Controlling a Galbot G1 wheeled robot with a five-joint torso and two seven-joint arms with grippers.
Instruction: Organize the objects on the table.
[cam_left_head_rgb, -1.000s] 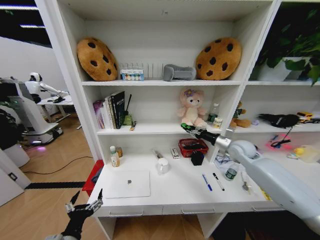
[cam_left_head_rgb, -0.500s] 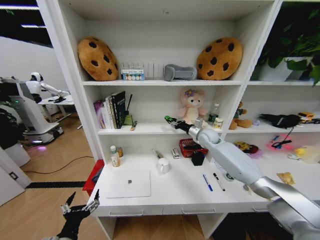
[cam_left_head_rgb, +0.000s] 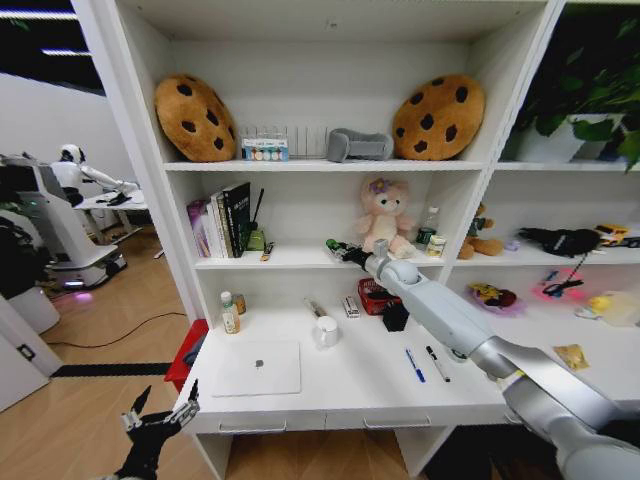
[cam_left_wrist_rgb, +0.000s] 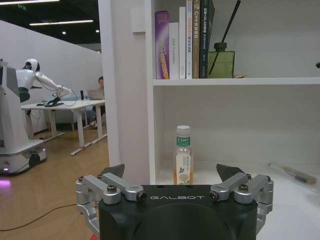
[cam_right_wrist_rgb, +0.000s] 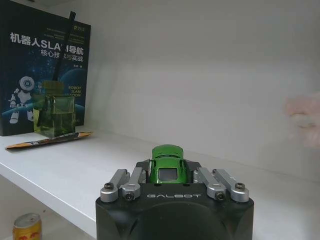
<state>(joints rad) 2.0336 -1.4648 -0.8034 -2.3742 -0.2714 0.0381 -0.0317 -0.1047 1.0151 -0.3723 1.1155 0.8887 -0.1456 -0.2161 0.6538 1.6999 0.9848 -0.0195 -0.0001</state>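
Tiny green toy car (cam_right_wrist_rgb: 168, 164) sits clamped between the fingers of my right gripper (cam_right_wrist_rgb: 169, 176), its roof and rear window showing just above the black gripper body. My right arm reaches across the long white desk (cam_left_head_rgb: 350, 395) and up to the middle shelf (cam_left_head_rgb: 300, 259), where my right gripper (cam_left_head_rgb: 337, 249) holds the car just above the white shelf board, beside the pink plush bear (cam_left_head_rgb: 383, 216). Farther along that shelf stand a green glass diffuser bottle with black reeds (cam_right_wrist_rgb: 54, 114), a thin orange packet (cam_right_wrist_rgb: 49, 140) lying flat in front of it, and a dark book with a robot on its cover (cam_right_wrist_rgb: 40, 75).

My left gripper (cam_left_head_rgb: 160, 420) hangs low, off the front left corner of the desk, its fingers spread apart with nothing between them (cam_left_wrist_rgb: 177, 185). It faces a small juice bottle with a white cap (cam_left_wrist_rgb: 183, 155) standing at the back of the desk.

On the desktop lie the closed silver laptop (cam_left_head_rgb: 256, 368) near the left end, a white cup (cam_left_head_rgb: 326, 331) behind it, and a blue pen (cam_left_head_rgb: 414, 364) and black pen (cam_left_head_rgb: 436, 363) side by side to the right.
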